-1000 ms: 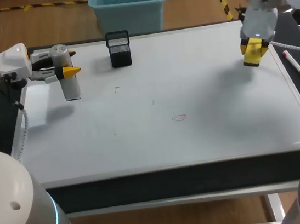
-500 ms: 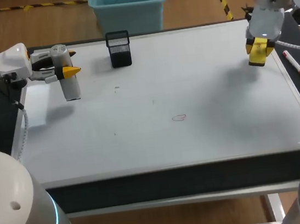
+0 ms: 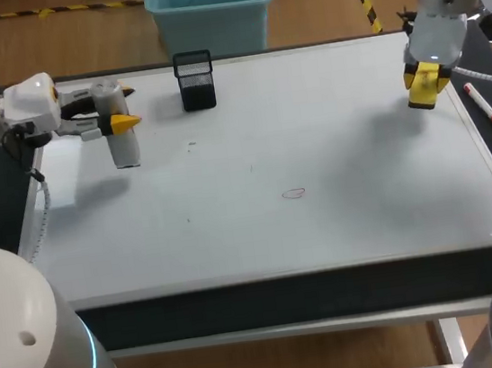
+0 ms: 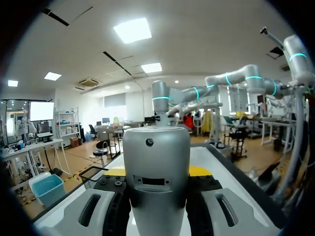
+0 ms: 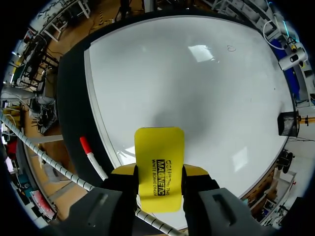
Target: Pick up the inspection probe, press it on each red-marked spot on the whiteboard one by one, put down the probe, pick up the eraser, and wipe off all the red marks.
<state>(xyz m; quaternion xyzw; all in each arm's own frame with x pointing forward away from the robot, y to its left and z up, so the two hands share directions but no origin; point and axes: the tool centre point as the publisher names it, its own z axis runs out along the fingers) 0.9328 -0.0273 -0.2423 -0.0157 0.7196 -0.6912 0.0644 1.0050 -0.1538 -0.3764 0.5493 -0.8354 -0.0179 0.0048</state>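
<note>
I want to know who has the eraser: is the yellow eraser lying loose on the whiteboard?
No, the right end effector grips the eraser from both sides, raised off the whiteboard.

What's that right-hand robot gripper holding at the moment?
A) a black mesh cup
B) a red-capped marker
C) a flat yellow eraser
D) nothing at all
C: the right wrist view shows the flat yellow eraser clamped between the right gripper's fingers; the red-capped marker lies beside the whiteboard, and the left gripper holds the grey cylindrical probe.

whiteboard: smooth, glossy | probe: matt grey casing | eraser: smooth yellow plastic | cup: black metal mesh
</note>
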